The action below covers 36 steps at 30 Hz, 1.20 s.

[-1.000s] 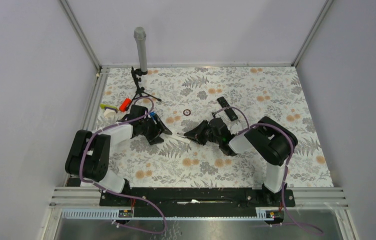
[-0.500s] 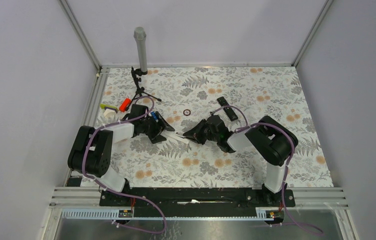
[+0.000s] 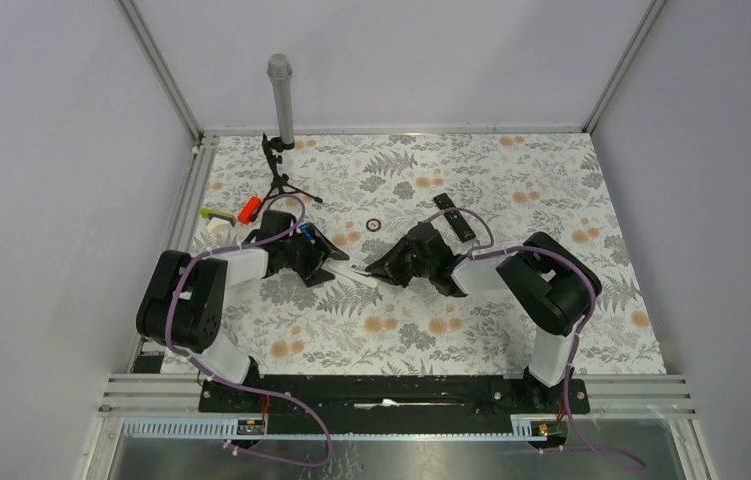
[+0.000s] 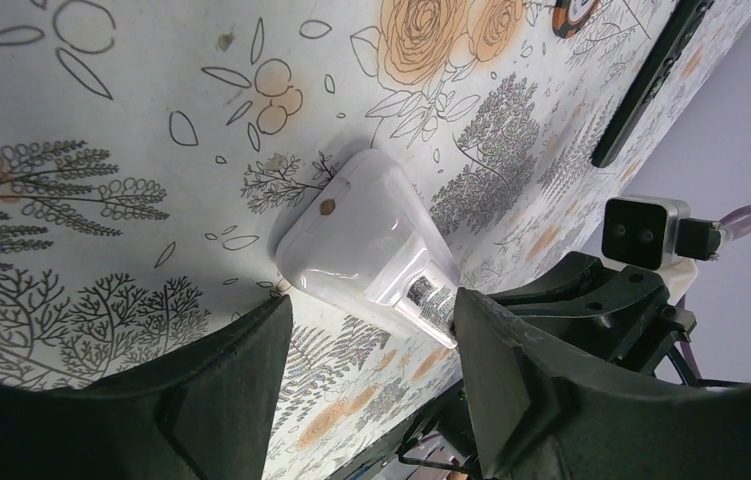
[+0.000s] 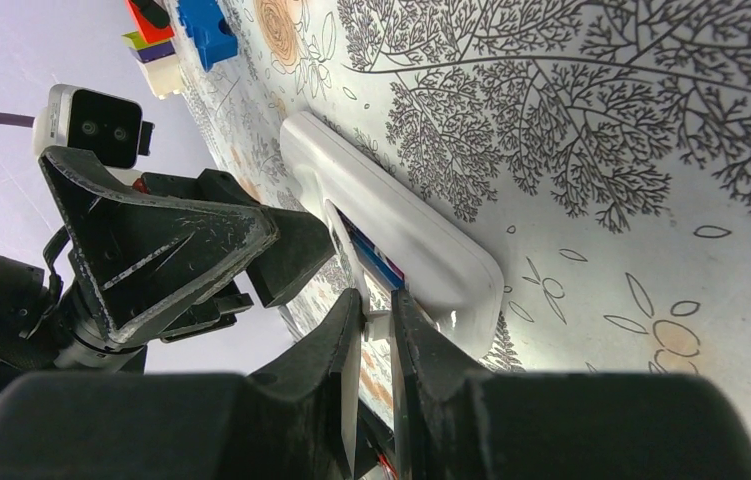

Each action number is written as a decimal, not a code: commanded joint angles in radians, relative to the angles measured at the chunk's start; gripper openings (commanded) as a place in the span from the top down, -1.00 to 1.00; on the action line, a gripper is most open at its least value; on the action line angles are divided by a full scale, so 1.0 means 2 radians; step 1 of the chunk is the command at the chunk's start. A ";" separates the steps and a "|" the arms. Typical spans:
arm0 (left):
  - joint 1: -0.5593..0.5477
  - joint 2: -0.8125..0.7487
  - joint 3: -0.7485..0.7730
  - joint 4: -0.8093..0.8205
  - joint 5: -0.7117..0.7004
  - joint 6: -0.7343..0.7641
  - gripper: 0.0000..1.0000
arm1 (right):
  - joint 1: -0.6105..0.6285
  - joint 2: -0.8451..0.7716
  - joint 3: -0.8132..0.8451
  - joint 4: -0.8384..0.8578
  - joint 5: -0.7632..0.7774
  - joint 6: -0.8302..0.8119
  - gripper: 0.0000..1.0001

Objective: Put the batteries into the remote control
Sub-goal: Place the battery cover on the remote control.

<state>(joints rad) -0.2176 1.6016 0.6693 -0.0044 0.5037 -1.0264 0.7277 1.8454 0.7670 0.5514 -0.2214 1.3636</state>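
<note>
Both grippers meet at the white remote (image 3: 354, 270) mid-table.
Top view: the remote lies flat between the left gripper (image 3: 334, 262) and the right gripper (image 3: 375, 268). Left wrist: its fingers stand wide apart, flanking the remote's end. Right wrist: a blue battery (image 5: 379, 262) sits in the remote's open compartment; the fingers are nearly together, and I cannot tell whether they grip anything.

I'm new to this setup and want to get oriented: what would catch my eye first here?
A white remote lies mid-table on the flowered cloth, its battery bay open with a blue battery inside. The left end effector stands open at one end, while the right end effector pinches a thin white piece at its side. A black remote lies farther back.
</note>
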 commanded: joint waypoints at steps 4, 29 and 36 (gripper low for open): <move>0.000 0.019 -0.019 -0.011 -0.049 0.003 -0.31 | 0.005 -0.019 0.015 -0.094 0.012 -0.011 0.69; 0.000 0.009 -0.016 -0.024 -0.064 0.002 -0.31 | 0.005 -0.050 0.029 -0.121 0.014 -0.016 -0.02; 0.000 0.006 -0.013 -0.028 -0.064 0.002 -0.32 | 0.005 -0.061 0.027 -0.135 0.014 -0.012 -0.09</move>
<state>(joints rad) -0.2173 1.6032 0.6651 0.0010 0.4950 -1.0554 0.7277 1.7691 0.8192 0.3214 -0.2211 1.3468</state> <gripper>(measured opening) 0.654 0.534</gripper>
